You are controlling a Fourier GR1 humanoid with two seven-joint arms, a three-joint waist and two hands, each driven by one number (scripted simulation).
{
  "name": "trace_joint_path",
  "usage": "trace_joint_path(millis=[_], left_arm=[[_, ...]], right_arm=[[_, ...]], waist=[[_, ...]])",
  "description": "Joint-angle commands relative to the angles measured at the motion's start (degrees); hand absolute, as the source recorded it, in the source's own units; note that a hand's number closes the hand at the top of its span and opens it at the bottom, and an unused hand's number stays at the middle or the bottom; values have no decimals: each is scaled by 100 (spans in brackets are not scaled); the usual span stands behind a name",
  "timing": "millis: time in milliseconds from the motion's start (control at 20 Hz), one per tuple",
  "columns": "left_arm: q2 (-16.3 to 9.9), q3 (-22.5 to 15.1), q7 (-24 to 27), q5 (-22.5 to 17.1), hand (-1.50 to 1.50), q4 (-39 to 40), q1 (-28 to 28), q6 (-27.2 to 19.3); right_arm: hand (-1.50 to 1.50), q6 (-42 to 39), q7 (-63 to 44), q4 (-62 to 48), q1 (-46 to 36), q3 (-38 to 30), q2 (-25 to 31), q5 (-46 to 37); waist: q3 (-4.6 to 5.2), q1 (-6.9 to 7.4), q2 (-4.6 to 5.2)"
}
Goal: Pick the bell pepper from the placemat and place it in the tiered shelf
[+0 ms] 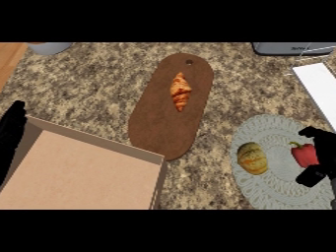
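Bell pepper (304, 154) lies on the placemat (272, 189) at the near right of the bench (90, 83), beside a yellow fruit (252, 158). Right hand (332, 156) curls around the pepper, thumb and fingers at either side; lift not confirmed. Left hand (2, 142) rests open at the left edge by a cardboard box (76, 174). White shelf (330, 93) stands far right. Carrying and placing remain outstanding.
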State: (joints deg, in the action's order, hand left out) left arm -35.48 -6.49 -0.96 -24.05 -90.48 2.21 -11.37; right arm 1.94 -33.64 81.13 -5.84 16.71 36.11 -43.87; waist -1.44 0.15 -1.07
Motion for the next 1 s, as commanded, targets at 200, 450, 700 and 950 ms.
trace_joint_path(millis=[200,450,700,950], left_arm=[[333,-240,-140,201,0,740,-59,-72],[337,-178,-151,222,0,668,2,-115],[244,-108,-129,150,0,526,281,29],[137,-152,-244,80,0,225,80,79]], right_arm=[[150,369,536,-644,-100,120,-154,-429],[150,586,829,-444,-8,-136,158,-533],[150,740,574,323,111,-152,90,-733],[150,291,-2190,-730,-1407,-948,-1067,-772]], waist=[[143,-33,143],[145,-78,123],[150,-85,101],[159,262,211]])
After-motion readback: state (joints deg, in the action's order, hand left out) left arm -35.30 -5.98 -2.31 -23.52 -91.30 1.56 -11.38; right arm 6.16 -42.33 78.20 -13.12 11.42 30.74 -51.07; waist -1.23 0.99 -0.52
